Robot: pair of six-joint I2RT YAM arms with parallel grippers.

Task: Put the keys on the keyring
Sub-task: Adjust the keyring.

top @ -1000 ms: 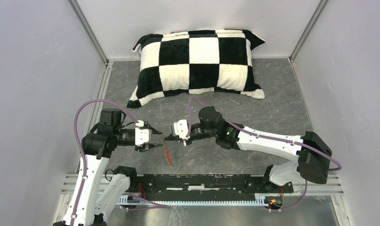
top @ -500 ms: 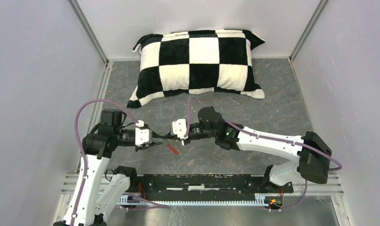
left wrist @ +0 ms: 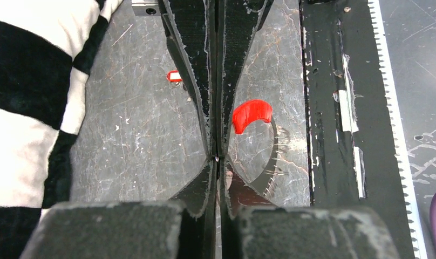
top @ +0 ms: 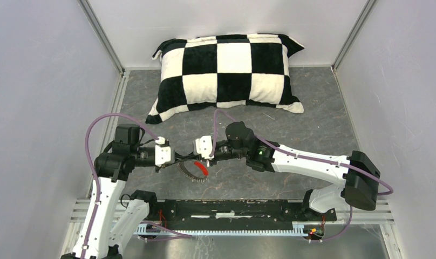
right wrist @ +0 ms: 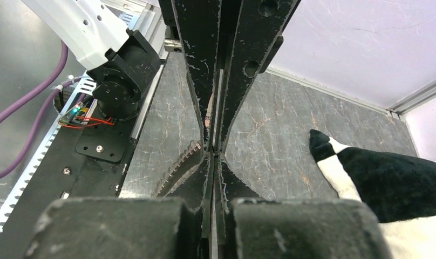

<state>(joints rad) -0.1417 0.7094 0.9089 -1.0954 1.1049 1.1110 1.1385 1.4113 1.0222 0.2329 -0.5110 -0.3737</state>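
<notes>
Bolted nearest was one black base bar [top: 243, 208] along the table [top: 313, 118] edge. Just beyond it two grippers faced each other, tips near. The left gripper [top: 176, 162] was clamped on one end of the single keyring [top: 191, 175] and the right gripper [top: 205, 157] on the other. The wire sagged between them in an arc, its one red section [top: 202, 168] beside the right tips. One red-headed key [left wrist: 174, 76] lay on the table past the left fingers. Farthest back lay one checkered pillow [top: 229, 73].

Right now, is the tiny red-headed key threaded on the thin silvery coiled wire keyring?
No, the red-headed key lies on the table, apart from the keyring.
</notes>
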